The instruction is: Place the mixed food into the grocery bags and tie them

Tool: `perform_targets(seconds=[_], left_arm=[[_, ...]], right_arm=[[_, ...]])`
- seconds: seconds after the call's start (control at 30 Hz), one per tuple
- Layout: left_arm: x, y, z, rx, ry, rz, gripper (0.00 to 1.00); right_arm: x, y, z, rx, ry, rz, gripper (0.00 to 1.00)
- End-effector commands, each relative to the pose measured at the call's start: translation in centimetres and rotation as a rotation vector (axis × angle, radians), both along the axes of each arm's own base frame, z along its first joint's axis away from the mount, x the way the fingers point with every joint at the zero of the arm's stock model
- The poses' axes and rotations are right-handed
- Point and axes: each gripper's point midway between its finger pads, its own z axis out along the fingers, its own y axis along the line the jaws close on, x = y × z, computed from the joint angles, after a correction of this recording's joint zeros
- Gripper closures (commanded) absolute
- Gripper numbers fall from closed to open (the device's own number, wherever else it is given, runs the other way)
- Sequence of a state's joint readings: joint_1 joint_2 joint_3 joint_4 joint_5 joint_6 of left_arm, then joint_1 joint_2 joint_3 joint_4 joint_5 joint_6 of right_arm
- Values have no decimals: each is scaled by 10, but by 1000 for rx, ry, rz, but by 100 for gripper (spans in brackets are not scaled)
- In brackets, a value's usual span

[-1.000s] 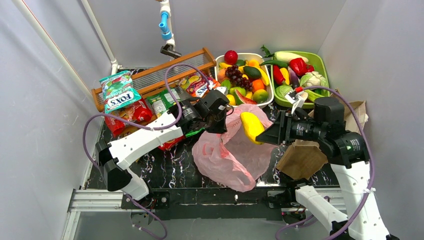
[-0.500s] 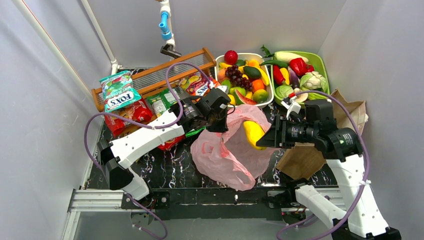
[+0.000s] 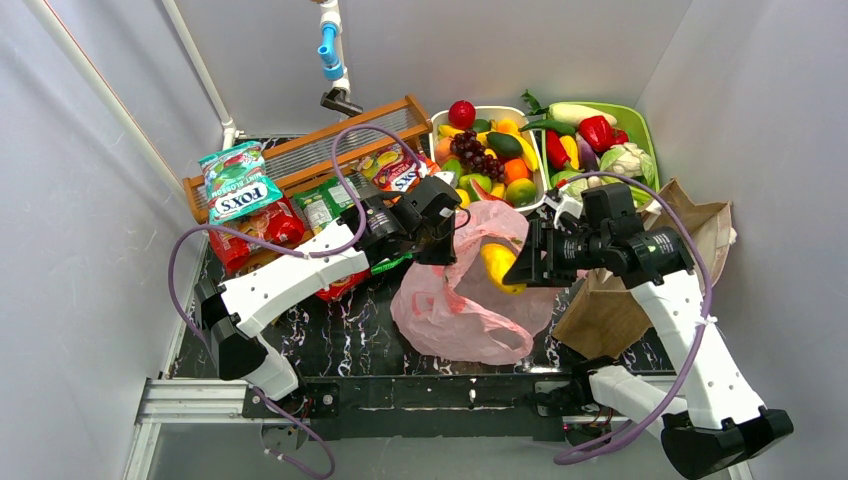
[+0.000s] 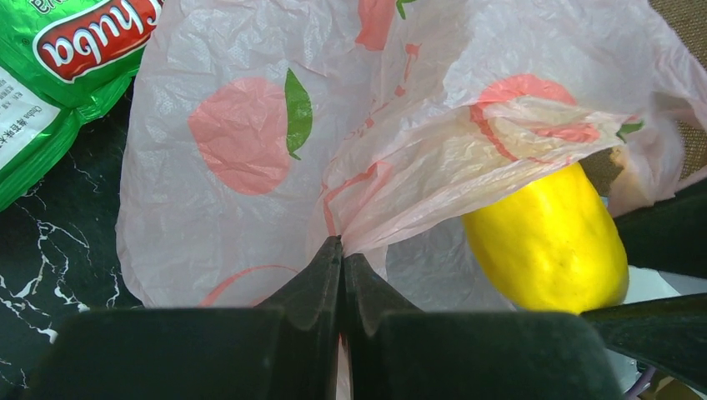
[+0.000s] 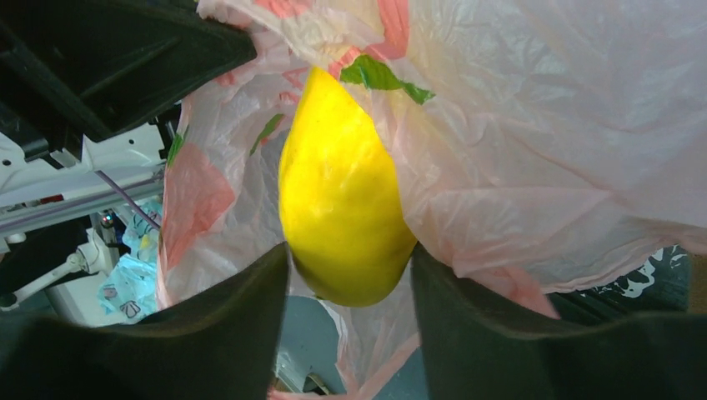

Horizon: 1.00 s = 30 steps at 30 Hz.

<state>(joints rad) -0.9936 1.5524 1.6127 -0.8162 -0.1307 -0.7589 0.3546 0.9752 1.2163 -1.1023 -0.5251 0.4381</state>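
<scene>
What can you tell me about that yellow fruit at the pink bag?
The yellow fruit is smooth, glossy, plastic-looking, oval with a tapered tip. The right gripper clamps its blunt end between two dark fingers. Its tip sits inside the mouth of the thin pink bag, whose film drapes over its top.

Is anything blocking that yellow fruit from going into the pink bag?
Nothing separate. The left gripper pinches the pink bag, holding its mouth up; the yellow fruit in the right gripper pokes into it, with only the bag's own loose film draped over its tip.
</scene>
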Motion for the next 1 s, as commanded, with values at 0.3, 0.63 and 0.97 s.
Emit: perform_targets(seconds=[0.3, 0.63, 0.97], left_arm=[[-6, 12, 9, -14, -4, 9, 100], [-22, 39, -17, 56, 46, 35, 100], [-58, 57, -57, 67, 159, -33, 100]], right_arm=[[10, 10, 31, 48, -129, 39, 16], [24, 7, 67, 21, -229, 32, 13], [66, 7, 92, -7, -324, -67, 13]])
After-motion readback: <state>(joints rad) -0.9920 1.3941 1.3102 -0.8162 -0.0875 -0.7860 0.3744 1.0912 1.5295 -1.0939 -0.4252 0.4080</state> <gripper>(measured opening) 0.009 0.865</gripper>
